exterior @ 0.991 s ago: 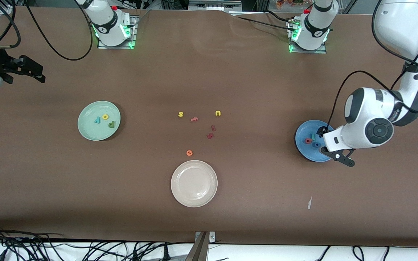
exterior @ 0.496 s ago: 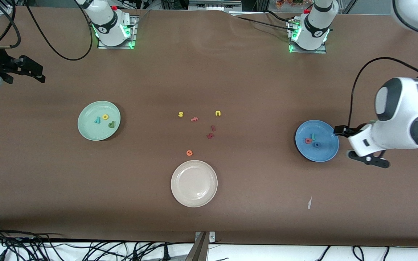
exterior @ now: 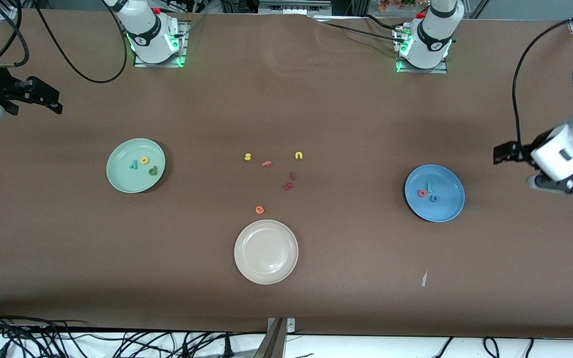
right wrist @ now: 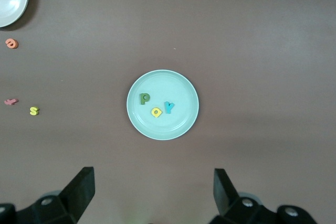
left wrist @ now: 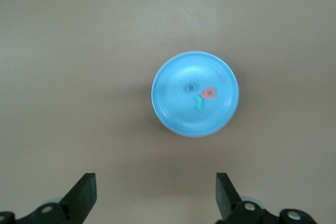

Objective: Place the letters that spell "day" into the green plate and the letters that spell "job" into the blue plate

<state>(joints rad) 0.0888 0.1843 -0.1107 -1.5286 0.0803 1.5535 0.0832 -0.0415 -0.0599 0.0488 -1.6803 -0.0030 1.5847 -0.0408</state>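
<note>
The green plate point(exterior: 122, 174) point(right wrist: 173, 127) lies toward the right arm's end of the table. In it are the dark green d point(exterior: 153, 170) point(right wrist: 145, 98), yellow a point(exterior: 144, 160) point(right wrist: 156, 112) and teal y point(exterior: 133, 164) point(right wrist: 169, 106). The blue plate point(exterior: 445, 209) point(left wrist: 178, 119) lies toward the left arm's end. It holds the pink-red b point(exterior: 422, 193) point(left wrist: 209, 93), teal j point(exterior: 429, 187) point(left wrist: 200, 102) and blue o point(exterior: 434, 198) point(left wrist: 190, 87). My left gripper point(exterior: 540, 171) point(left wrist: 156, 192) hangs open and empty over bare table beside the blue plate. My right gripper point(exterior: 43, 97) point(right wrist: 155, 190) waits open and empty, high over the table's edge.
A cream-white plate point(exterior: 265, 268) sits nearest the front camera. Loose letters lie mid-table: yellow s point(exterior: 247, 157), pink f point(exterior: 266, 163), yellow u point(exterior: 299, 155), two dark red letters point(exterior: 289, 186), orange e point(exterior: 259, 210). A paper scrap point(exterior: 424, 278) lies near the front edge.
My left gripper has risen from over the blue plate and swung toward the left arm's end of the table. The plate's three letters now show uncovered. The right arm has not moved.
</note>
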